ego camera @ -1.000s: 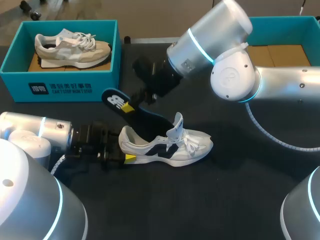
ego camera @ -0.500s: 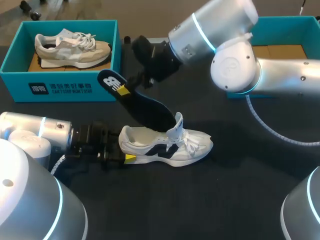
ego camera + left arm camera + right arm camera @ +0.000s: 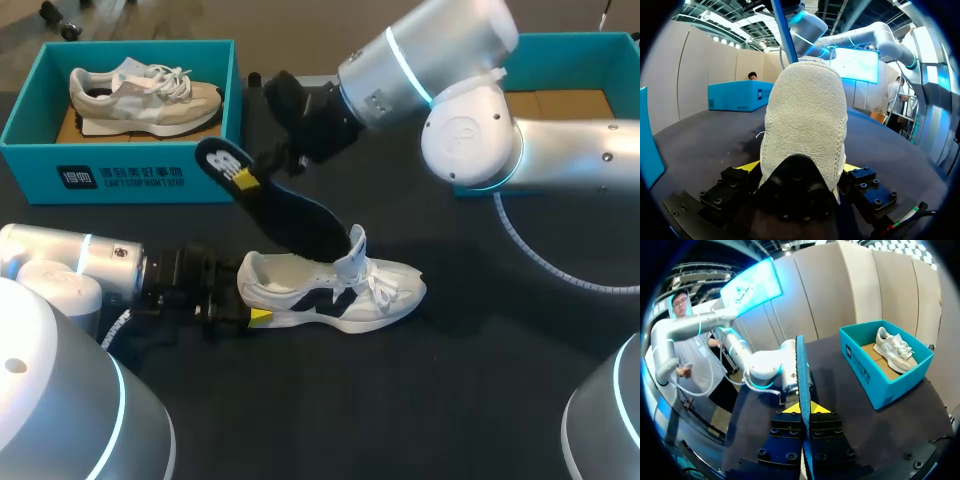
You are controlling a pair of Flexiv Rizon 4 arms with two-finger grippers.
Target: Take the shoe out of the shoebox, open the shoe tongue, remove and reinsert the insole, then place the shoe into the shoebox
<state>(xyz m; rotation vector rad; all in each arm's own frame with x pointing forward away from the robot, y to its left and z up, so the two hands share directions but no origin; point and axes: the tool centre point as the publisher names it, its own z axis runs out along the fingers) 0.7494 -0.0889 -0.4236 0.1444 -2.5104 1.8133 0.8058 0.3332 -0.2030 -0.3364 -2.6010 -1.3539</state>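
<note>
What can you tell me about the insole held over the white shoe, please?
The insole is a thin, slightly curved dark blue sheet with a white logo at its heel end. The right gripper is shut on it near that heel; the right wrist view shows it edge-on in that grip. It hangs slanted, heel end raised, toe end dipping to the opening of the white shoe behind the lifted tongue. Whether the toe touches the shoe cannot be seen.
</note>
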